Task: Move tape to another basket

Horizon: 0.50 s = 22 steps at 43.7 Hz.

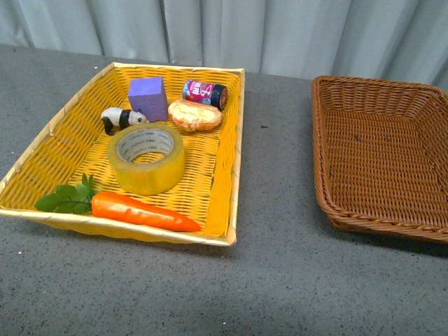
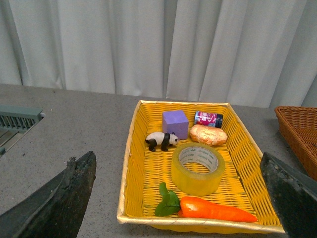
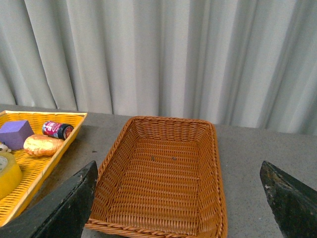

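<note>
The grey counter (image 1: pixel 280 280) is the biggest thing before me, and a pale pleated curtain (image 1: pixel 280 35) hangs behind it. On the counter stand two baskets, well apart. The yellow basket (image 1: pixel 222 168) is on my left side. The basket (image 1: pixel 392 154) of dark brown wicker, with low flared sides, is on my right side.

My left jaws are wide open: in the left wrist view one dark finger (image 2: pixel 59 203) shows at each edge of the picture, and the whole yellow basket is seen between them. My right jaws are wide open too, with their fingers (image 3: pixel 59 208) at both edges of the right wrist view and the brown basket between them. Both jaws grip nothing and are well apart from all the things.

The tape (image 1: pixel 145 171) lies flat in the middle of the yellow basket, with its hole facing up and the white printed core visible inside. Just in front of it, along the near wall, lies an orange carrot (image 1: pixel 140 210) with green leaves (image 1: pixel 66 199) at its left end. Behind the tape stands a purple block (image 1: pixel 148 98). To the right of the block is a golden bread roll (image 1: pixel 194 115). Behind the roll a small can (image 1: pixel 205 93) lies on its side near the far wall. A little panda figure (image 1: pixel 120 119) stands just beside the block, on its left.
</note>
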Available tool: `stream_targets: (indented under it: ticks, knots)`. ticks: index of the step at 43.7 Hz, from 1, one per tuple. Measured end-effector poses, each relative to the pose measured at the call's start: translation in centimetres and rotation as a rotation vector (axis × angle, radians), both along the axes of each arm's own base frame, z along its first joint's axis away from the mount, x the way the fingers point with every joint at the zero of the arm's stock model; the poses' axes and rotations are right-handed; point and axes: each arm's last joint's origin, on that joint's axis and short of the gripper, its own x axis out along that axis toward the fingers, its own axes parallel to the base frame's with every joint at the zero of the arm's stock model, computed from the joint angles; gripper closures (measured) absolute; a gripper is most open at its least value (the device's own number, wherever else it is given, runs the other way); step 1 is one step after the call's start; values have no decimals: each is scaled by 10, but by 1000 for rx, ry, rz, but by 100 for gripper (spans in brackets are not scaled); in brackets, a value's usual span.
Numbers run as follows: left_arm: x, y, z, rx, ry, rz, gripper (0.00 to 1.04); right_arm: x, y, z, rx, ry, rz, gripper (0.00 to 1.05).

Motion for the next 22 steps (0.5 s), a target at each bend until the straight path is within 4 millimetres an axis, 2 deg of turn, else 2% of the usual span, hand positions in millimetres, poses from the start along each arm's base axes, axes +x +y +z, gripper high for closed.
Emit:
stream_targets:
  ticks: [7, 11, 16, 22]
  knots:
    - [0, 0, 0, -4, 5, 9, 7, 0, 0, 0, 0, 0, 0, 9]
    - [7, 1, -5, -112, 163, 209, 7, 0, 0, 0, 0, 0, -1, 9]
    - [29, 5, 2, -214, 212, 239, 7, 0, 0, 0, 0, 0, 0, 9]
    - [80, 9, 16, -274, 274, 191, 7, 0, 0, 0, 0, 0, 0, 9]
